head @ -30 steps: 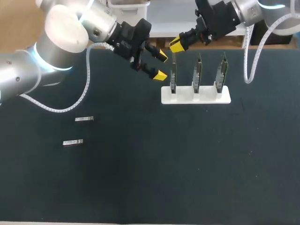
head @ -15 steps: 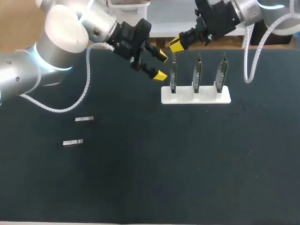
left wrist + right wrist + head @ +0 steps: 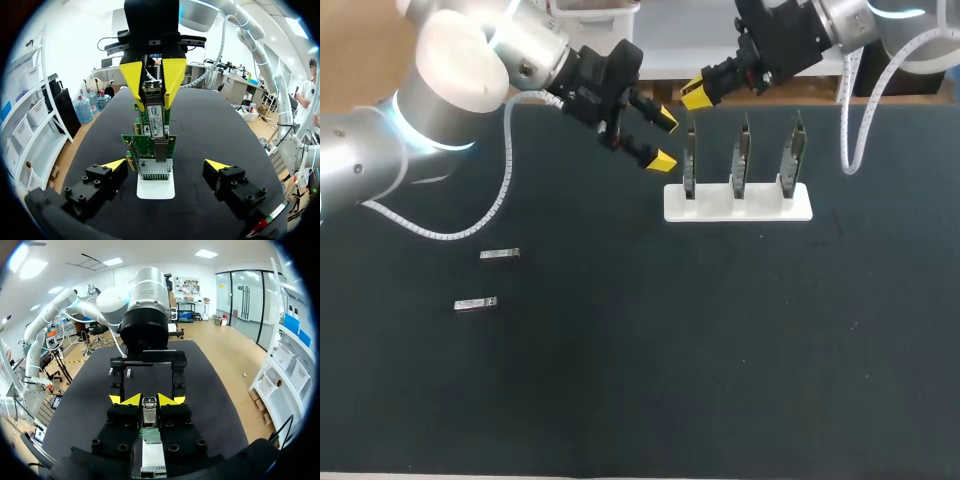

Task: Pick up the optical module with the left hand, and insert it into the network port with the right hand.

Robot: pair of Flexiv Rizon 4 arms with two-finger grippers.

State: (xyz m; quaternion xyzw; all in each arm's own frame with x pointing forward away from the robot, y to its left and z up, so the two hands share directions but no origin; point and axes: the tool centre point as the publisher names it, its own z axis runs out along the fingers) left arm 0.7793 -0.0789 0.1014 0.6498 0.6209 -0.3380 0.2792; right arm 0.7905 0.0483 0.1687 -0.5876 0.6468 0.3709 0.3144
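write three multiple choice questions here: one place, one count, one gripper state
1. Where is the optical module held by the right gripper?
A. over the end card nearest the left gripper
B. flat on the table
C. in the left gripper
2. How many green cards stand in the white holder?
A. two
B. three
C. four
3. The left gripper is
A. open and empty
B. shut on a module
C. shut on a card
Answers: 1 A, the left wrist view shows it right above that card; 2 B, three stand upright; 3 A, its yellow tips stand apart, touching nothing.
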